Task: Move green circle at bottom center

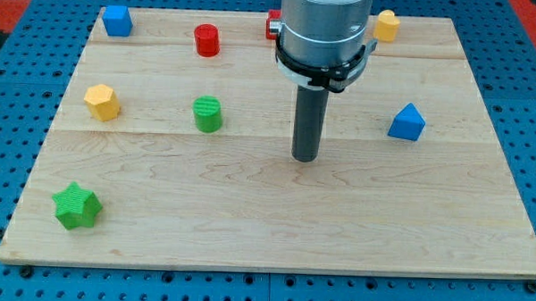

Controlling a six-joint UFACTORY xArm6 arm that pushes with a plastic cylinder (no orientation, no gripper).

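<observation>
The green circle block stands on the wooden board, left of centre. My tip rests on the board near the middle, to the right of the green circle and a little lower in the view, well apart from it. The arm's grey body rises above the rod at the view's top centre.
A green star lies at bottom left. A yellow hexagon is at left, a blue cube at top left, a red cylinder at top. A red block peeks out behind the arm. A yellow block and a blue block are at right.
</observation>
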